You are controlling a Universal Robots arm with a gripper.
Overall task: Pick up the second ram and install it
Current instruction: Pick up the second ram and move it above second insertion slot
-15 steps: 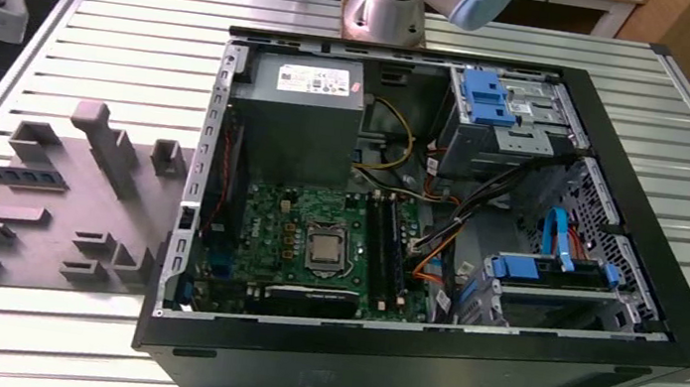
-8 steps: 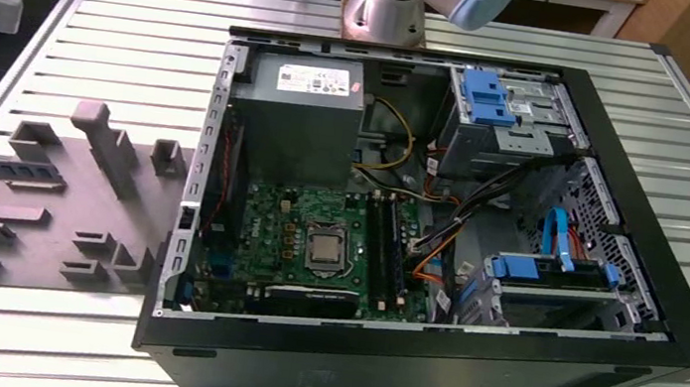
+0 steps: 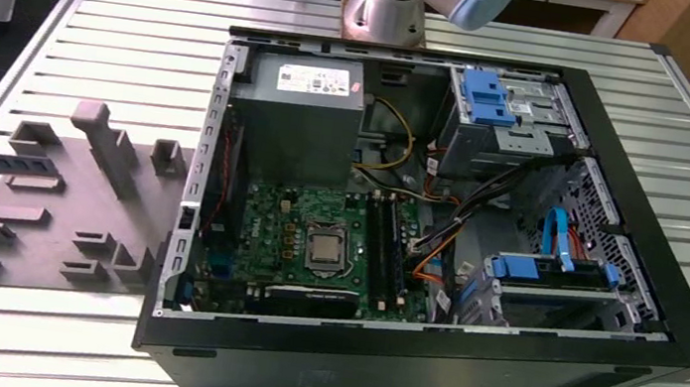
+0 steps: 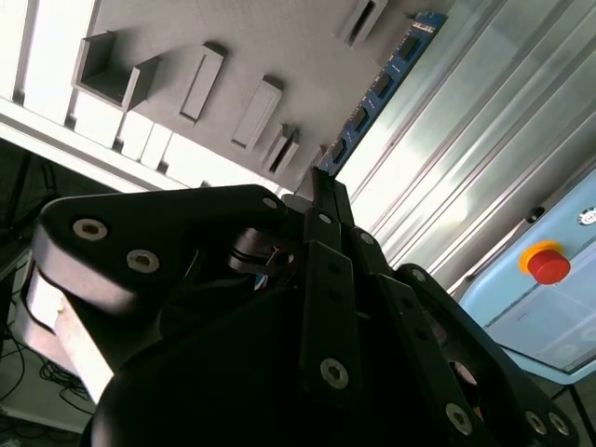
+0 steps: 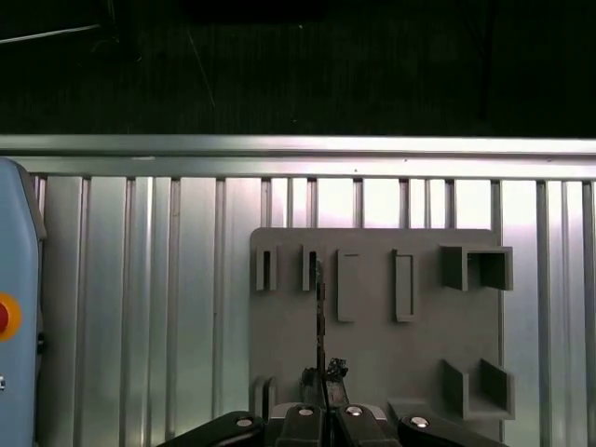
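The pincer (image 4: 321, 191) is clenched on one end of the second ram (image 4: 382, 84), at the grey fixture plate (image 5: 391, 354). Hold the stick straight; tilting likely snags the plate's slots.

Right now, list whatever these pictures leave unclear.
- The ram stick: edge-on in the first wrist view, chips unseen.
- Its gripped end: covered by the end effector in the second wrist view.
- Whether the stick is clear of the grey holder plate: cannot tell.
- The black slots on the motherboard, exterior view: too small to tell whether any is filled.
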